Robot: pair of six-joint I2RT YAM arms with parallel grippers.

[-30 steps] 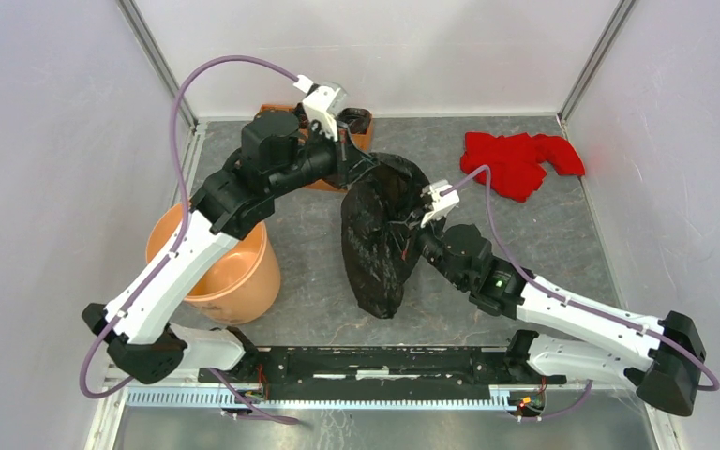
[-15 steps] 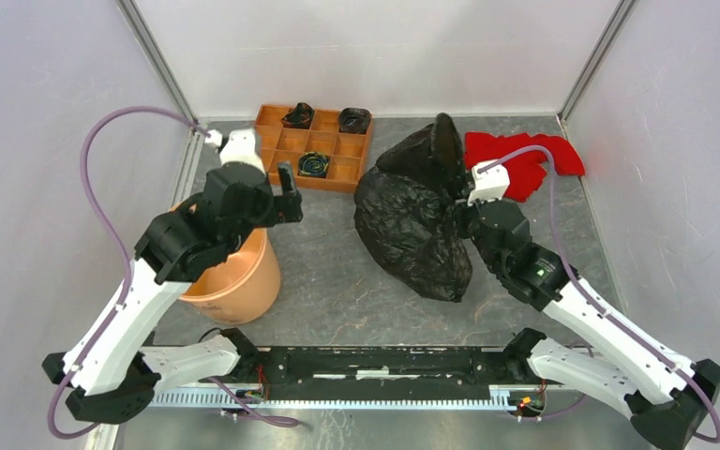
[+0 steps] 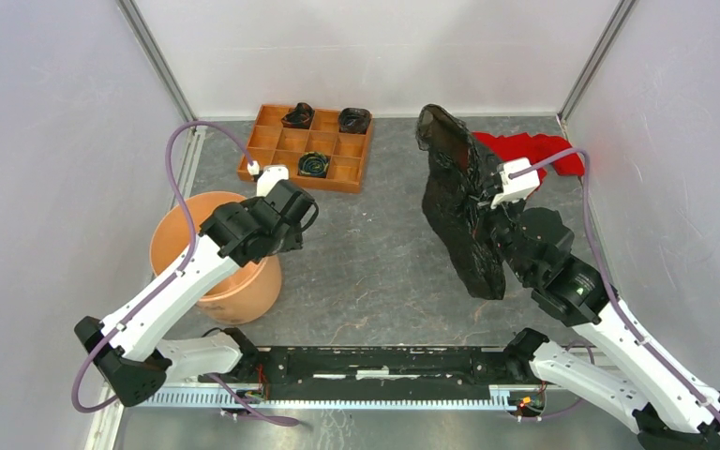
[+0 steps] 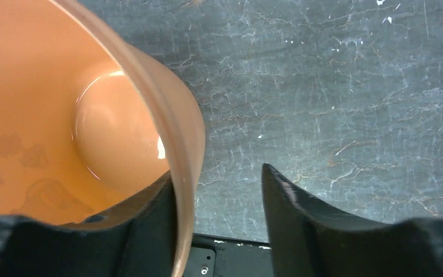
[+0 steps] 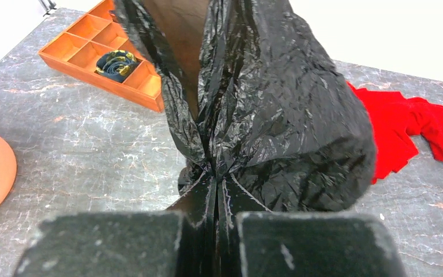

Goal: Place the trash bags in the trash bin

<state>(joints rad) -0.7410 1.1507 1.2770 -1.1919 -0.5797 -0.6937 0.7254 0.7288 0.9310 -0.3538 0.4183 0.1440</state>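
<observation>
Black crinkled film of the trash bag [image 3: 455, 202] is pinched in the right jaws, which are shut tight on a gathered fold of it. In the right wrist view we see the trash bag [image 5: 277, 104] fanning out from that pinch in glossy pleats, with a dark opening at its top. From above, the bag stands as a long, narrow shape on the right half of the desk [image 3: 366, 272], running from near the back wall down toward the right arm [image 3: 572, 281]. We cannot tell whether its lower end rests on the desk. Its upper part overlaps the near edge of the red cloth [image 3: 553, 155], which lies in the back right corner.

We find the trash bin [image 3: 244, 286] upright at the left side of the desk, well apart from the bag. The left jaws are open and straddle the bin's rolled rim [image 4: 176, 121]: the inner finger [image 4: 144, 225] sits inside, close against the wall, and the outer finger [image 4: 306, 225] hangs outside over bare desk, clearly apart from the wall. They hold nothing.

Behind the bin lies the wooden tray [image 3: 262, 150], with two small black bundles [image 3: 314, 164] and a dark, yellow-patterned roll in separate compartments.
</observation>
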